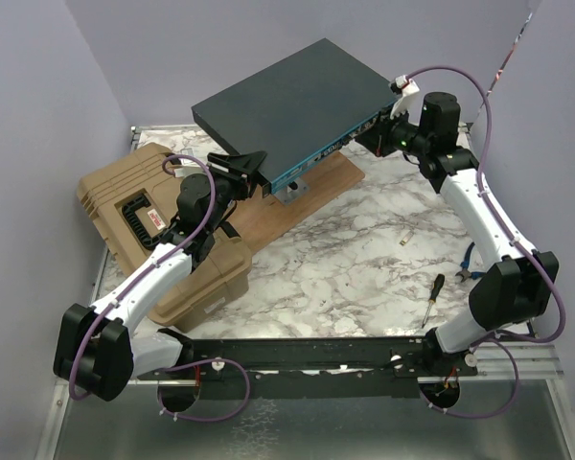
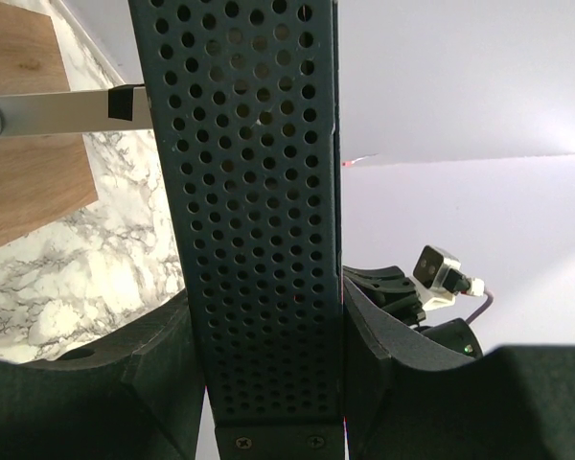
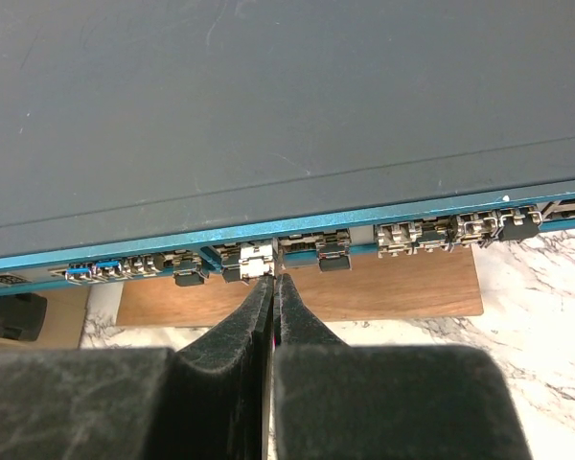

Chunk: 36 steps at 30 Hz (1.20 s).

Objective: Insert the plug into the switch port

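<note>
The marble bench [image 1: 364, 259] carries a wooden board [image 1: 302, 206], and the switch [image 1: 297, 105] sits raised and slanted above it. The left gripper [image 1: 241, 165] has its jaws about half spread and clamped on the perforated end of the switch, bracing it. That hold should be firm, since any push on the front will try to slide the box back.

The right gripper [image 3: 268, 287] has its jaws closed to a thin slit. Their tips rest against the back of the small pale plug [image 3: 256, 261], and I cannot tell whether they pinch anything. The plug is at the mouth of a port in the teal front [image 3: 125, 253]; how deep it sits is unclear.

The step looks like the final seating. Press straight along the port, square to the front, gently and without sideways drift, until the plug sits flush.
</note>
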### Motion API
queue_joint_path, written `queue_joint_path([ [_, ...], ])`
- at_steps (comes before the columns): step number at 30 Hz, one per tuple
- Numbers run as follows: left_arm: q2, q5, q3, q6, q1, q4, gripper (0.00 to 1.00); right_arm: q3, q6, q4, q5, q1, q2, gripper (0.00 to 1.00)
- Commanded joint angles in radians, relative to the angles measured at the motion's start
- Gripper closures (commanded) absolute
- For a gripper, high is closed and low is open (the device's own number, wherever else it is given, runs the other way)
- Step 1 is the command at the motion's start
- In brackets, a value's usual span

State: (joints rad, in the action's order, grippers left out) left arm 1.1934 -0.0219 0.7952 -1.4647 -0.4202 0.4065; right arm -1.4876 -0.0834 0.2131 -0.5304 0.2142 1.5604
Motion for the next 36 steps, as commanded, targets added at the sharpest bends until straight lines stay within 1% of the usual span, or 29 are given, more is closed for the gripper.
queue_joint_path([
  [1,0.014,0.021,-0.015,0.016,-0.003,0.026,1.00,-0.041,-0.028,-0.070,-0.053,0.013,0.044,0.96],
  [4,0.015,0.049,-0.015,0.019,-0.003,0.026,1.00,-0.038,-0.046,-0.092,-0.063,0.014,0.045,0.96],
  [14,0.006,0.061,-0.022,0.030,-0.006,0.025,1.00,-0.038,-0.096,-0.145,-0.054,0.039,0.062,0.96],
  [26,0.006,0.081,-0.027,0.032,-0.014,0.025,1.00,-0.032,-0.148,-0.204,0.043,0.091,0.090,0.96],
  [29,0.007,0.088,-0.027,0.035,-0.018,0.025,1.00,-0.022,-0.179,-0.250,0.065,0.099,0.090,0.96],
  [31,0.005,0.093,-0.028,0.042,-0.022,0.024,1.00,-0.034,-0.205,-0.243,0.079,0.102,0.099,0.96],
  [36,-0.003,0.099,-0.034,0.064,-0.024,0.001,1.00,-0.114,-0.237,-0.167,0.077,0.120,0.118,0.96],
])
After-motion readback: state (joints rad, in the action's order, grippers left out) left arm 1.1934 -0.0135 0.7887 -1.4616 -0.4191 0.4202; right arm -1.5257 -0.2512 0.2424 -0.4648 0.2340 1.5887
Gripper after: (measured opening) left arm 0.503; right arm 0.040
